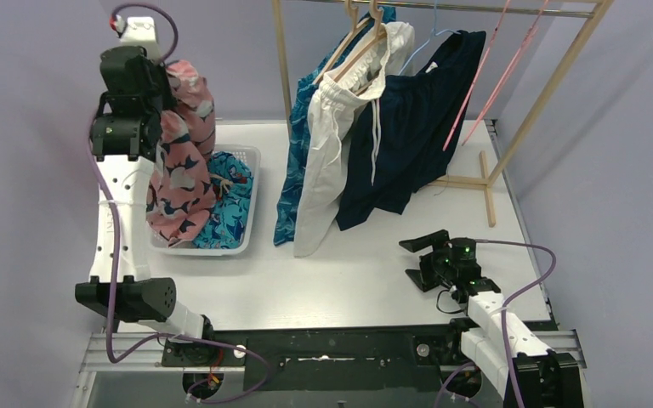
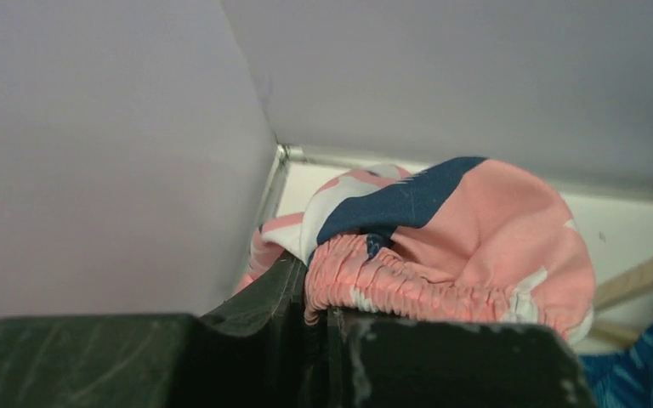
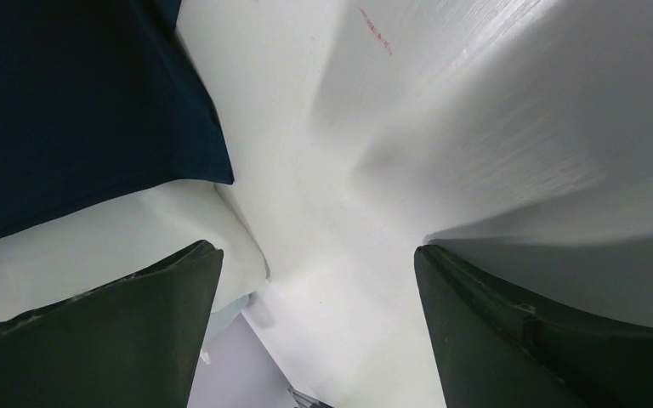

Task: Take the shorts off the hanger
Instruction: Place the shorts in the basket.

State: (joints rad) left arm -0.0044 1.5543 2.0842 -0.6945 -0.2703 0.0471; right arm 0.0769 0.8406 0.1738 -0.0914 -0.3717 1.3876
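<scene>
The pink-and-navy floral shorts [image 1: 178, 170] are held aloft over the white basket [image 1: 253, 161] near the far left corner of the tabletop [image 1: 349, 280]. The left hand [image 2: 319, 319] is clamped shut on their gathered elastic waistband [image 2: 408, 285], and the legs hang limp down to the basket. The teal cartoon-print shorts [image 1: 231, 212] lie inside it. The right hand [image 1: 417, 259] is spread wide and empty, low near the right edge. Along the far edge, the blue leaf-pattern shorts [image 1: 293, 161], the white drawstring shorts [image 1: 327, 144] and the plain navy shorts [image 1: 417, 127] hang from hangers [image 1: 353, 42] on the rack [image 1: 553, 85]. All are judged light, soft and shapeless. The bunched waistband is thought the surest hold, since thin cloth could slip or be snagged on a hanger.
</scene>
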